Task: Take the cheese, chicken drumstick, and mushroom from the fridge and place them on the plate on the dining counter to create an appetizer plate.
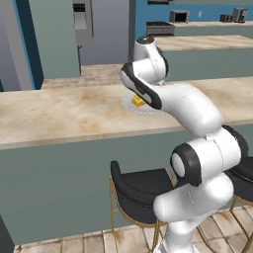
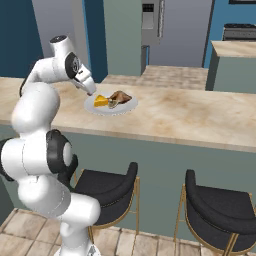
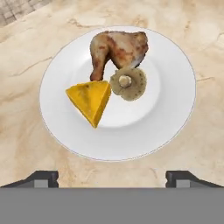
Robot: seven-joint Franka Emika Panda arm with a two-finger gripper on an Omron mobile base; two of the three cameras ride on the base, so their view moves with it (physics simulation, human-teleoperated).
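One flat round white plate (image 3: 175,109) on the beige marble-look dining counter (image 1: 59,113), toward its far side. On the plate, three food pieces, one of each:
- One bright yellow cheese wedge (image 3: 90,100), on the near-left part of the plate, touching the mushroom's edge.
- One glossy orange-brown chicken drumstick (image 3: 118,49), on the far part of the plate, its thin end touching the cheese.
- One tan round mushroom cap (image 3: 128,82) with a pale centre, between cheese and drumstick, touching both.

Two dark finger tips (image 3: 41,178) at the bottom corners of the hand view, one on each side of the plate's near rim. Two-finger gripper (image 3: 112,179) spread wide, nothing between the tips, above the plate.

Black gold-legged stools (image 2: 107,192) at the grey-green counter front: two counted in the right base view.

Partly hidden or unclear:
- Left base view: white arm covers most of the plate; cheese showing as a small yellow patch.
- Right base view: mushroom too small to separate from the drumstick.
- Right-hand stool in the left base view cut off by the frame edge and the arm.
- Fingers masked by the hand in both base views.
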